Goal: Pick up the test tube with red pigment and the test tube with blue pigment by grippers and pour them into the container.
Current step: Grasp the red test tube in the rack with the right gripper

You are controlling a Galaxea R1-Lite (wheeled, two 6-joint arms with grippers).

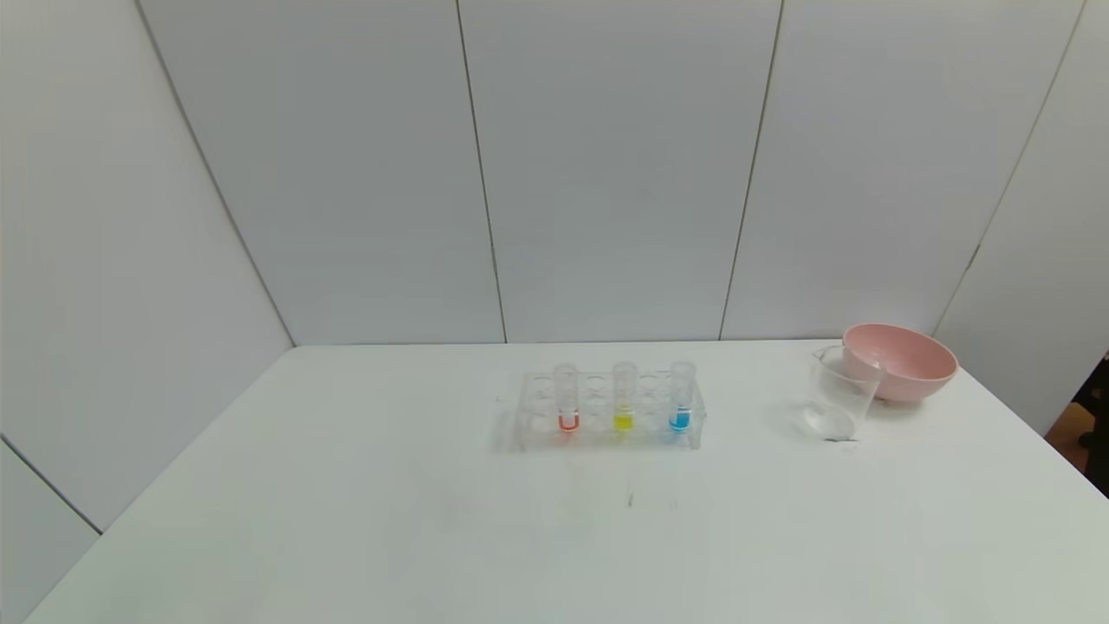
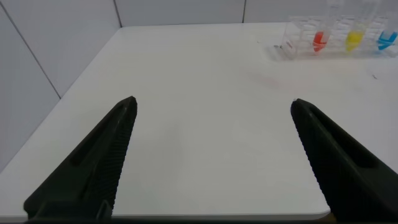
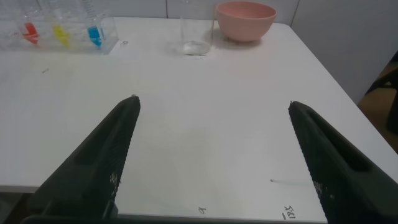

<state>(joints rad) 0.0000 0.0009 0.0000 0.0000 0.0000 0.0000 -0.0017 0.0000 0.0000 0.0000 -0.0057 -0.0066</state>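
The test tube with red pigment (image 1: 567, 402) stands upright in a clear rack (image 1: 606, 433) at the table's middle; it also shows in the left wrist view (image 2: 319, 40) and right wrist view (image 3: 29, 30). The test tube with blue pigment (image 1: 681, 400) stands at the rack's right end, also in the left wrist view (image 2: 387, 40) and right wrist view (image 3: 94, 33). The clear beaker container (image 1: 837, 395) stands right of the rack, also in the right wrist view (image 3: 196, 32). My left gripper (image 2: 212, 104) and right gripper (image 3: 211, 102) are open and empty over the table's near edge, out of the head view.
A tube with yellow liquid (image 1: 623, 400) stands between the red and blue tubes. A pink bowl (image 1: 901, 360) sits just behind and right of the beaker. White wall panels close the table's back and sides. The table's right edge (image 1: 1040, 433) drops off beside the bowl.
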